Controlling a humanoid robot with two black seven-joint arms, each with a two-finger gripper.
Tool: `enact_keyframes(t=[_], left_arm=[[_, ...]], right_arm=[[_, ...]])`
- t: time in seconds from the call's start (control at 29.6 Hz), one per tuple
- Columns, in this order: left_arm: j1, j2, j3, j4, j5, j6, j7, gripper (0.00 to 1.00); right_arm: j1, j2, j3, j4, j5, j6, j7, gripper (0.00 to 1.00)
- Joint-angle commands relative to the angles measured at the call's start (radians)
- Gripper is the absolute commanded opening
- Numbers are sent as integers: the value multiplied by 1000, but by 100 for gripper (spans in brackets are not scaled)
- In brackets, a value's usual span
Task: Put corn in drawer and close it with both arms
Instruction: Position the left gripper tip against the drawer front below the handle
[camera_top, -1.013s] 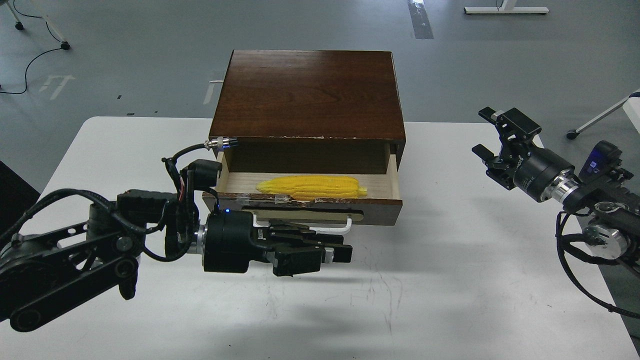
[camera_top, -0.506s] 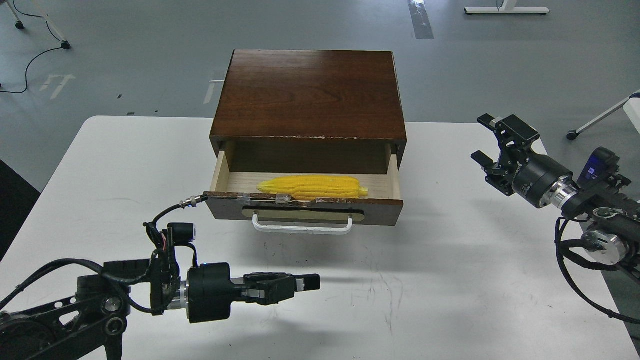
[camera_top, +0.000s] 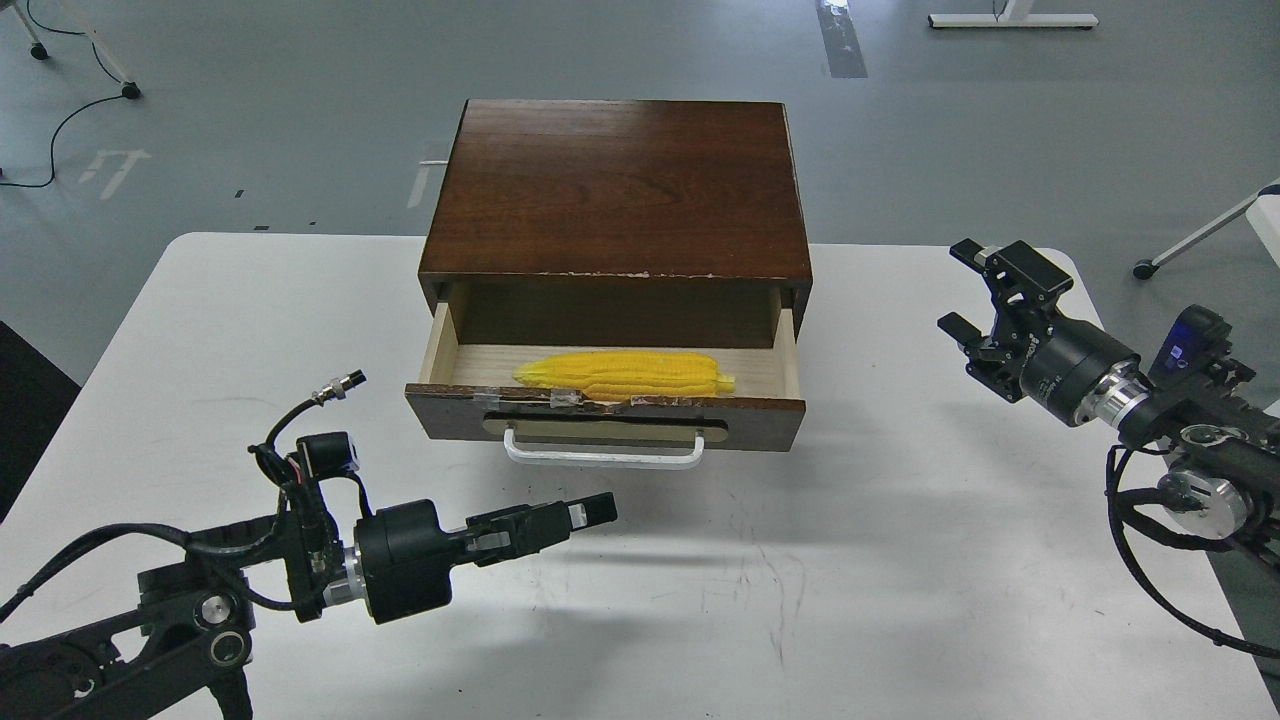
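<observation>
- The corn (camera_top: 625, 374) lies lengthwise inside the drawer (camera_top: 604, 419), close behind the drawer's front board, its tapered tip pointing to the left.
- The drawer is pulled out of the dark wood cabinet (camera_top: 616, 190), and its pale wooden floor shows behind the cob.
- The drawer front has a chipped top edge and a white bar handle (camera_top: 603, 456) on a tan plate.
- The left pincer (camera_top: 590, 511) hovers well above the white table (camera_top: 850, 560), in front of the drawer and below the left end of the handle, touching nothing; its fingers look pressed together and it holds nothing.
- The right pincer (camera_top: 985, 292) is raised off to the right of the cabinet, well apart from it, with its fingers spread and nothing between them.
- Both arms are clear of the drawer.
</observation>
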Motion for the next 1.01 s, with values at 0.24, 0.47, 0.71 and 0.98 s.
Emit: enact_keyframes(t=[0.24,0.47,0.71,0.98], left_arm=[[-6,-2,-2,37,6,1,0,0],[-14,-5,-2,60,6,1,0,0],[-17,-5,-2,72,5,-1,0,0],[-17,-8,-4,72,3,1,0,0]], right_arm=[[-1,2,-2,-1,0,0,0,99],[-9,2,-4,-1,0,0,0,99],[-13,2,-4,-1,0,0,0,99],[-15,2,-5,0,0,0,0,99]])
